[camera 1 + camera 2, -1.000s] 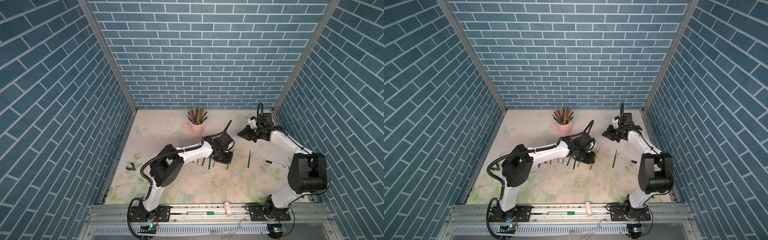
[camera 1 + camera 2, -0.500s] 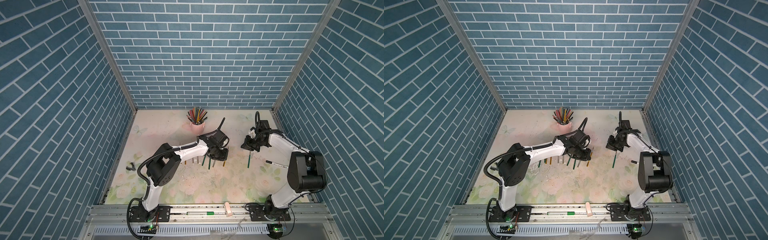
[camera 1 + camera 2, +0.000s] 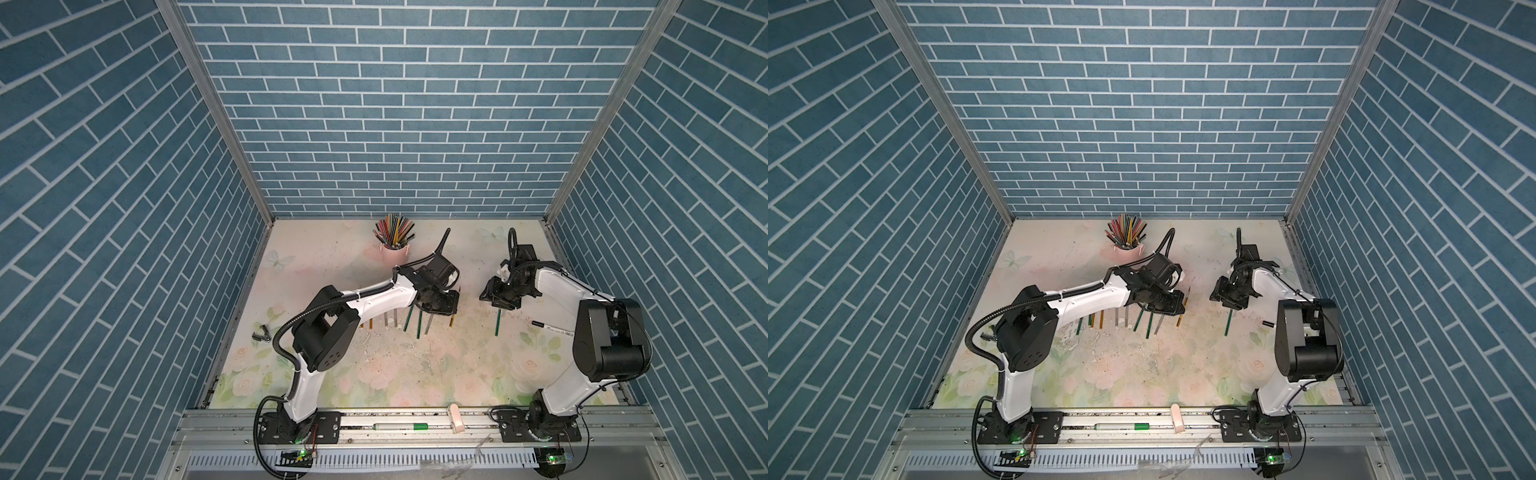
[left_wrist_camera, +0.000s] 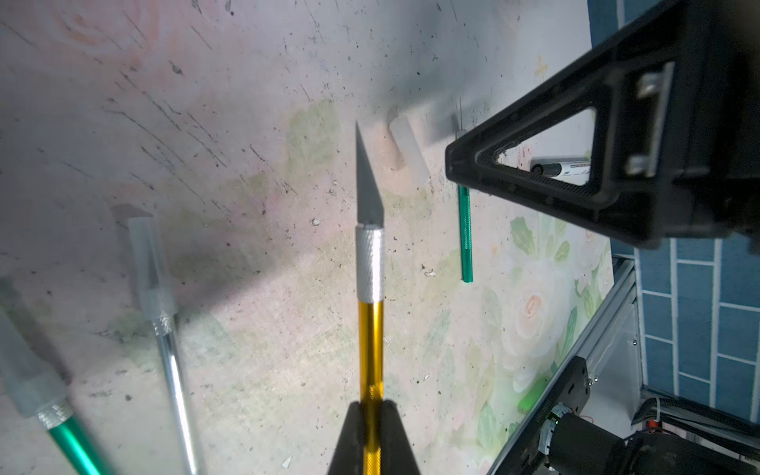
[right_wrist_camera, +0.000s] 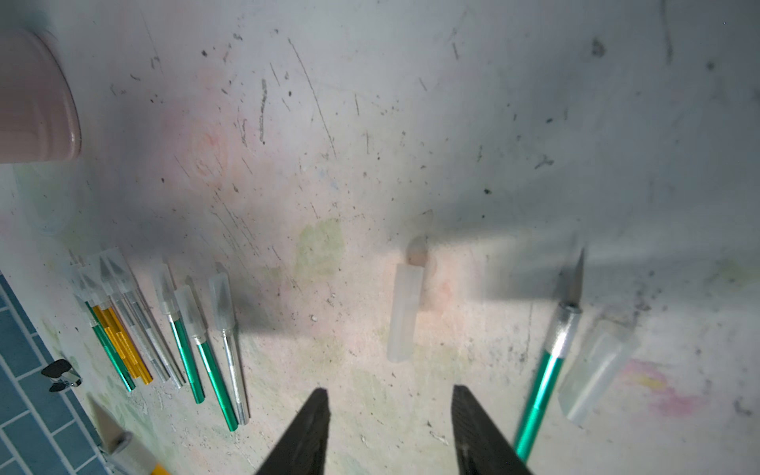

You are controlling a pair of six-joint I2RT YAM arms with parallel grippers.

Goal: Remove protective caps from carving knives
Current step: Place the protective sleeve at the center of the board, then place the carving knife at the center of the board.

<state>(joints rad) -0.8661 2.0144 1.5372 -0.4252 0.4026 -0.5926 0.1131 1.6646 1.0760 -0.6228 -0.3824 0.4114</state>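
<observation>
Two loose caps (image 5: 405,313), two bare knives (image 4: 370,329)

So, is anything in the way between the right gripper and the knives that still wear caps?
Nothing lies on the table between the right gripper and the capped knives in the right wrist view. But in both top views the left gripper, shut on a gold knife, covers part of that row.
</observation>
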